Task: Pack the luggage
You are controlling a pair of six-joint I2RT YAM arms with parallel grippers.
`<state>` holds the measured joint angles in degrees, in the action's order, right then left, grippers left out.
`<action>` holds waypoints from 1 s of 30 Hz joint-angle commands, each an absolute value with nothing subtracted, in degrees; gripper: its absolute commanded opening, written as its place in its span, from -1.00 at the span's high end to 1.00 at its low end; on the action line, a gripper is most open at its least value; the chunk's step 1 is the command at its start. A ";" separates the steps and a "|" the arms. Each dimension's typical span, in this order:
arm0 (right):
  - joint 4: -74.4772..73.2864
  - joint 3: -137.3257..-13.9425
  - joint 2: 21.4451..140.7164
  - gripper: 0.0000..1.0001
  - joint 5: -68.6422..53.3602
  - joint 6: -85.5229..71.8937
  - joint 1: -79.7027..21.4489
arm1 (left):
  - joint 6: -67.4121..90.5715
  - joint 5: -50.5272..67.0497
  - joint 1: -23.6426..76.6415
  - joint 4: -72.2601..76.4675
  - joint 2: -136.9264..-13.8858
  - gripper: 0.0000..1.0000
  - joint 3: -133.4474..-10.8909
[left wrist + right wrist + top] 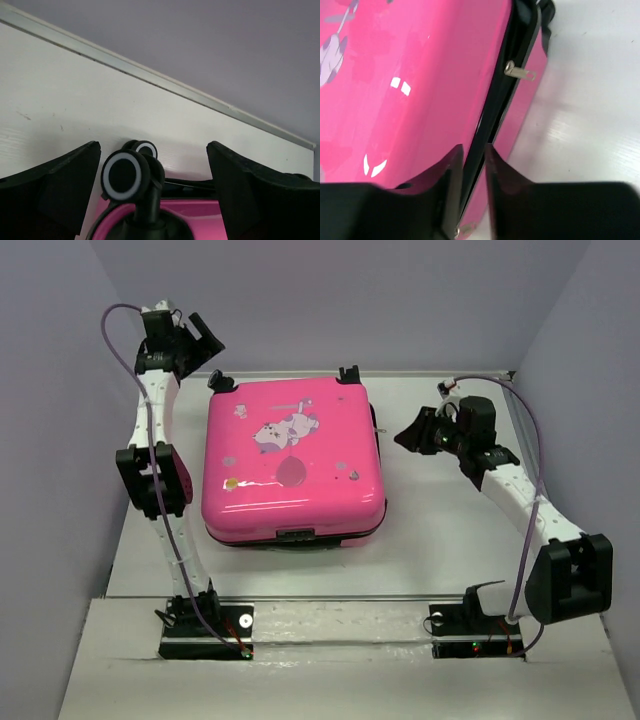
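The hot-pink luggage (290, 490) lies flat and closed in the middle of the table, cartoon print facing up. My left gripper (186, 330) is open and empty, raised at the case's far left corner. In the left wrist view its jaws stand wide either side of a black wheel (122, 175) with a white ring, above the pink shell (200, 220). My right gripper (408, 435) hangs just off the case's right side. In the right wrist view it (474, 150) is nearly shut, holding nothing, over the black zipper seam (492, 110) of the pink shell (410, 75).
A metal zipper pull (520, 72) sticks out from the seam on the right side, and another (462, 231) shows near my right fingers. Grey walls close in the white table (450, 540) at the back and sides. A second wheel (348, 373) sits at the far right corner.
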<state>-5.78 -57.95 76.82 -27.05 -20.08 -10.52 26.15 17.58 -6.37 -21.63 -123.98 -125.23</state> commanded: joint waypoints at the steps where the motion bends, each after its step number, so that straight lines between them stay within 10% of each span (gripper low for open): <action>1: -3.25 -54.32 70.59 0.62 -32.07 -19.42 -13.62 | 26.20 8.01 -4.49 -12.92 -103.03 -0.98 -119.28; 6: -4.56 -50.71 63.12 0.86 -32.61 -18.20 -20.90 | 22.42 4.40 7.89 -10.11 -85.72 -0.78 -104.18; 8: -5.71 -50.97 59.78 0.86 -31.56 -17.41 -25.55 | 22.67 4.39 14.74 -7.32 -77.23 -0.53 -93.99; 10: -6.85 -50.89 56.36 0.86 -31.46 -17.05 -28.03 | 23.12 4.83 21.58 -4.76 -71.57 0.20 -83.30; 15: -8.43 -52.11 55.01 0.86 -34.63 -15.13 -40.11 | 22.23 -1.56 29.53 -6.76 -59.70 0.67 -69.54; 24: -11.69 -67.31 77.06 0.86 -15.31 -7.65 -68.19 | 19.52 -16.42 29.36 -8.79 -52.74 0.54 -73.81; 30: -11.60 -77.95 93.15 0.82 -5.99 -6.68 -74.70 | 17.75 -21.36 29.36 -8.26 -47.47 -0.02 -79.02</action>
